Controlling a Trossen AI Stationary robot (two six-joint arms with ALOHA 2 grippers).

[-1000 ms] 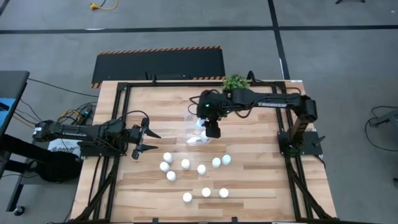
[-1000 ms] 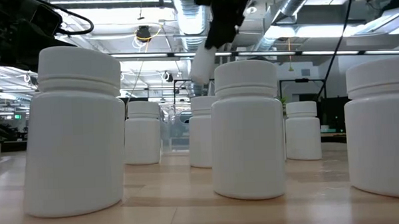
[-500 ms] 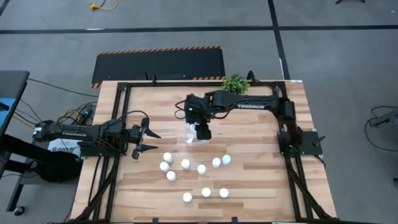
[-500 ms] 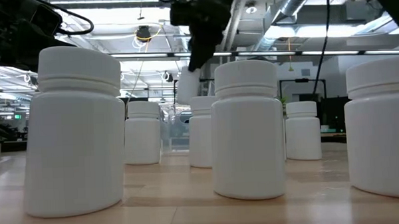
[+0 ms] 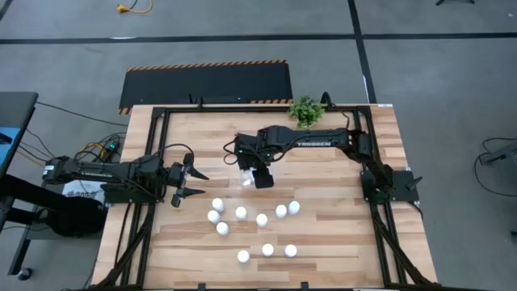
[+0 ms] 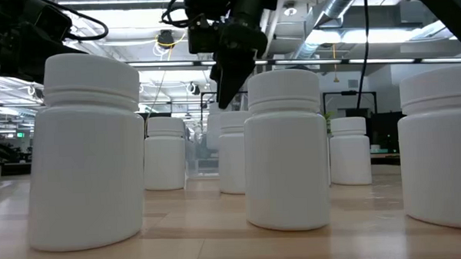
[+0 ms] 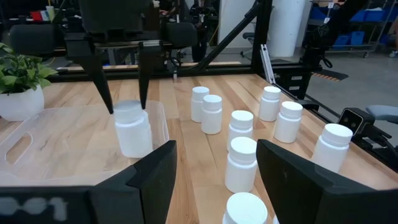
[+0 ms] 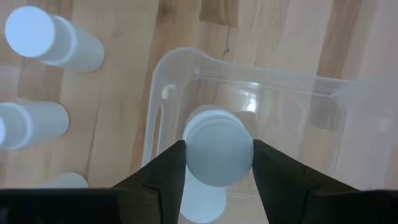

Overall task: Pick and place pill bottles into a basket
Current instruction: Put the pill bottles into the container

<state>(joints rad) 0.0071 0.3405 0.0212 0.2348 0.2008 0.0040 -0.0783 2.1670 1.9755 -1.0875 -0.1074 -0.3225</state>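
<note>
- Right hand (image 8: 217, 163) is over the basket (image 8: 311, 87), at the centre of the high view, its fingers (image 8: 166, 177) gripping a pill bottle (image 8: 219, 152).
- In the left wrist view that bottle (image 7: 132, 127) hangs upright above the basket's floor, close to its near wall, with the right hand's two dark fingers (image 7: 102, 84) straddling its cap. My read: it is held straight up so it lands standing and leaves room for more.
- Left hand (image 5: 182, 183) waits at centre left of the high view, fingers parted and holding nothing, pointing at the loose bottles.
- Loose pill bottles (image 5: 241, 212) stand upright in a cluster at lower centre, ten of them apart from the basket.
- A green potted plant (image 5: 305, 109) sits at the table's (image 5: 339, 234) upper edge, behind the right arm, well clear.
- Nothing blocks the basket's open top; the closely grouped bottles may crowd the next pick.
</note>
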